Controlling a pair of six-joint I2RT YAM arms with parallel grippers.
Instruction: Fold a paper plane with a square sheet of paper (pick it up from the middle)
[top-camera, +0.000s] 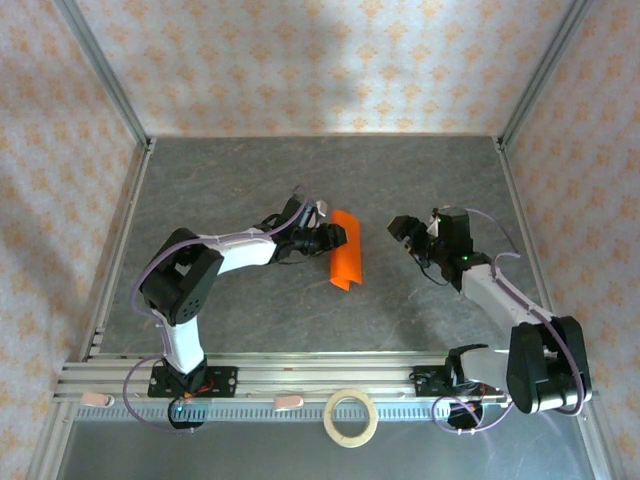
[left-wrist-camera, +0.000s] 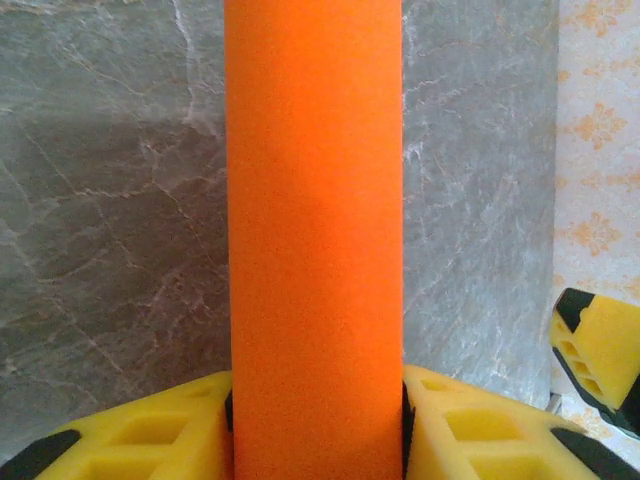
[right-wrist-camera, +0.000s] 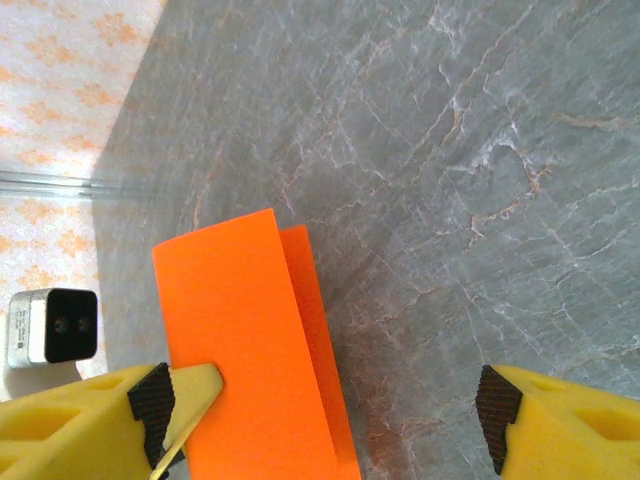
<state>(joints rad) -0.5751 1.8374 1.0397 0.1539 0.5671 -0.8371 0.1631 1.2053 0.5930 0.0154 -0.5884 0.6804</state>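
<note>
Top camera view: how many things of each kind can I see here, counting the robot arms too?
Robot arms: 2, the left arm and the right arm
Orange paper: 1
Pale tape ring: 1
Small pink pieces on the front rail: 2
Total: 6

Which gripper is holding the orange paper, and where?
The left gripper holds the paper plane, pinched between its fingers at the long edge nearest that arm, toward the far end. The right gripper is open, holding nothing.

One orange paper (top-camera: 345, 250), one tape ring (top-camera: 330, 420)
</note>
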